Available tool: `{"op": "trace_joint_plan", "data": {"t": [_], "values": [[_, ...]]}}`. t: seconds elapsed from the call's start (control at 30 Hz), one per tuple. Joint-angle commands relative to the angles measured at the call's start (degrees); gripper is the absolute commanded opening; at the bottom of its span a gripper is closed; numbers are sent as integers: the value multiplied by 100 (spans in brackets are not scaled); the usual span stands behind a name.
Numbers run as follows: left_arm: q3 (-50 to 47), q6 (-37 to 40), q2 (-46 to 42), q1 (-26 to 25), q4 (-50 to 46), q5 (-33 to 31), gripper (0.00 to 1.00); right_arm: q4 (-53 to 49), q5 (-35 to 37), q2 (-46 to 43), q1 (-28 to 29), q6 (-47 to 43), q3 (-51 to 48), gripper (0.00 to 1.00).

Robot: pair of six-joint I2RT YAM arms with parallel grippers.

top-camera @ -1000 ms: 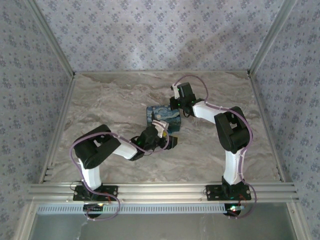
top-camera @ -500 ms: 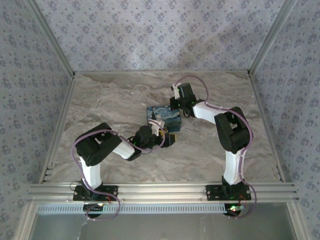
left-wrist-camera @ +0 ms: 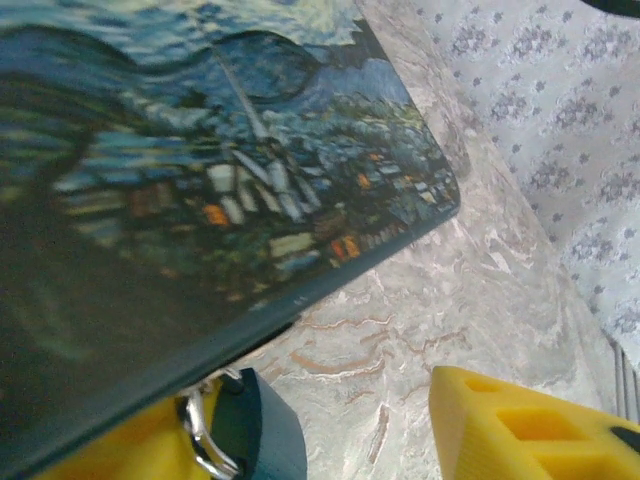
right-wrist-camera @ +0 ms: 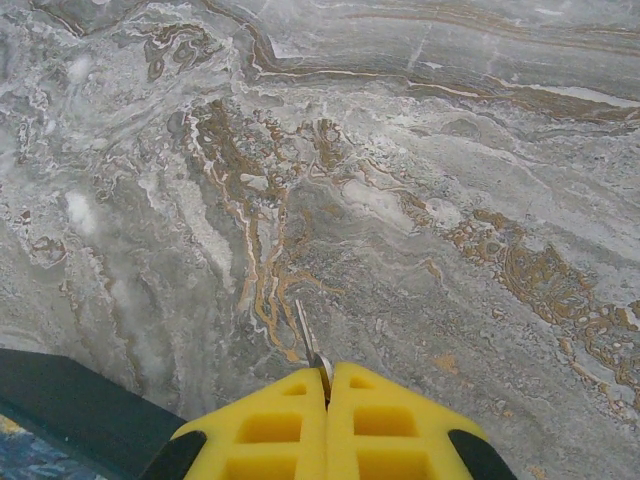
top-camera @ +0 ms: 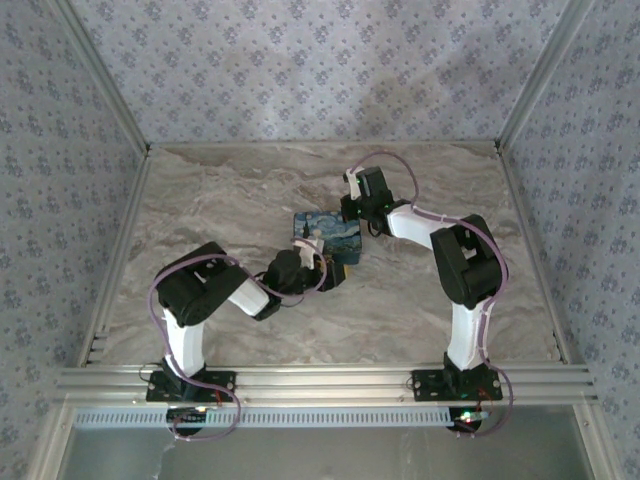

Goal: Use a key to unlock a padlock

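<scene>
The padlock (left-wrist-camera: 258, 428) lies beside one finger of the left hand (left-wrist-camera: 305, 420), which is open; the right hand (right-wrist-camera: 327, 374) grips the key (right-wrist-camera: 305, 334).

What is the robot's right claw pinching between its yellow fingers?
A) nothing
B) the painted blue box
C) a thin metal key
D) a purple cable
C: in the right wrist view, the right gripper is shut on a thin metal key that pokes out over the marble table.
</scene>
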Motion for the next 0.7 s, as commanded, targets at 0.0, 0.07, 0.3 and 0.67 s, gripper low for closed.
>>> {"op": "trace_joint_plan", "data": {"t": [0.0, 0.07, 0.3, 0.67], "values": [[4, -97, 30, 189, 201, -86, 47, -712, -322, -23, 134, 16, -218, 0], [-3, -140, 40, 233, 156, -22, 42, -707, -326, -32, 143, 16, -218, 0], [-56, -265, 94, 342, 80, 59, 31, -665, -344, -84, 146, 24, -218, 0], [-144, -327, -27, 483, -303, 328, 16, -649, -342, -164, 113, 25, -415, 0]]}}
